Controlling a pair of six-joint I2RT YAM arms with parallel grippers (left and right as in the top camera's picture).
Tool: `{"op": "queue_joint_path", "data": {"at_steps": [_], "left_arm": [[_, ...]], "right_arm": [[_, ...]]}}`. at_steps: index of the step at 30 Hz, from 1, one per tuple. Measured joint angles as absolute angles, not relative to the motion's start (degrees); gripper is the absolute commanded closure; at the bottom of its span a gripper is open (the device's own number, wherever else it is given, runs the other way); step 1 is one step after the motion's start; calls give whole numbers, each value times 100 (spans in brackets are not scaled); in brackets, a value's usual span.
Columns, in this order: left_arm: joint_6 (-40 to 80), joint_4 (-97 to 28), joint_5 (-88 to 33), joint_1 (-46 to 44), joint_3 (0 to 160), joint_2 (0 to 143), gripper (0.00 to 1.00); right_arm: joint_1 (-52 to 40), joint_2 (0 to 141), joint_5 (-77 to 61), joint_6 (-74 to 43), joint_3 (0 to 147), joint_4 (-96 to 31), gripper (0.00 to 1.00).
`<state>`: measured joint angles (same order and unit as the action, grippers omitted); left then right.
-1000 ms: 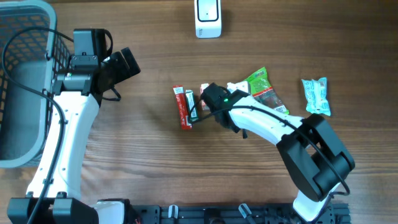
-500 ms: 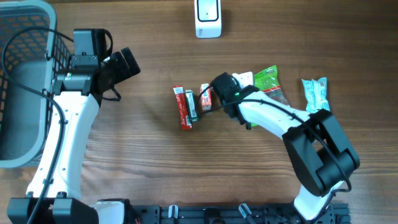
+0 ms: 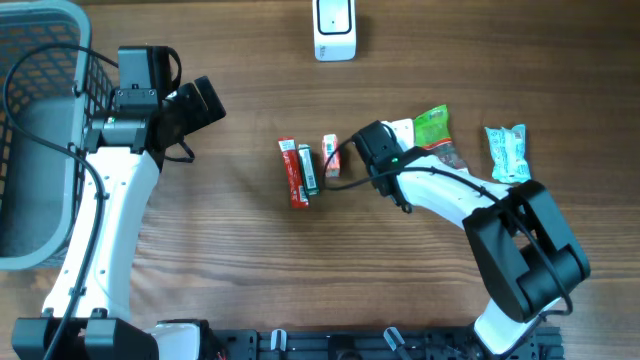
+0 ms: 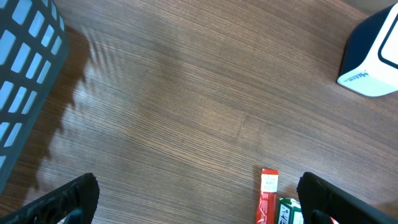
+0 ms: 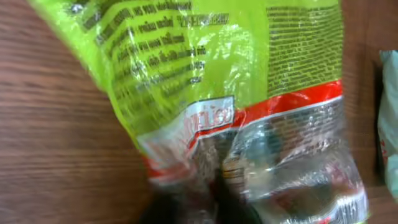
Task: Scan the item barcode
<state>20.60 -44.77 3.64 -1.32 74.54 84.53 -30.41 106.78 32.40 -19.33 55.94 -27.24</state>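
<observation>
Covering the whole view, the wooden table point(image 3: 220, 230) carries everything. One grey basket point(image 3: 20, 60) sits at its 9 o'clock edge, probably to receive items once they are scanned. Two arms work here. The left gripper point(image 3: 205, 100) hovers beside the basket with its jaws wide apart and empty, I think to leave room for the other arm. One white scanner point(image 3: 335, 28) stands at 12 o'clock, where I judge either arm can present a barcode to it. The right gripper point(image 3: 378, 148) is near the centre. Its jaws are together, and in the wrist view they seem clamped on the lower edge of the green snack bag point(image 5: 186, 74). This bag lies at 2 o'clock from the centre, well apart from the scanner. I count five packets: this bag, a blue-white packet point(image 3: 506, 153), a red stick point(image 3: 291, 175), a green stick point(image 3: 309, 170) and a small orange packet point(image 3: 331, 157).
</observation>
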Motion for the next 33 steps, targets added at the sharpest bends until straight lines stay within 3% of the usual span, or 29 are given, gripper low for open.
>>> {"op": "queue_joint_path", "data": {"at_steps": [11, 22, 33], "left_arm": [[2060, -4477, 362, -132, 7452, 8453, 0], [2060, -4477, 364, -132, 7454, 8453, 0], [2060, -4477, 364, -132, 7454, 8453, 0]], "right_arm": [[-3002, 10414, 2639, -1584, 5977, -3911, 95], [-2993, 8711, 1369, -1555, 6082, -3942, 95], [-2967, 8523, 1396, -1570, 5911, -4001, 95]]}}
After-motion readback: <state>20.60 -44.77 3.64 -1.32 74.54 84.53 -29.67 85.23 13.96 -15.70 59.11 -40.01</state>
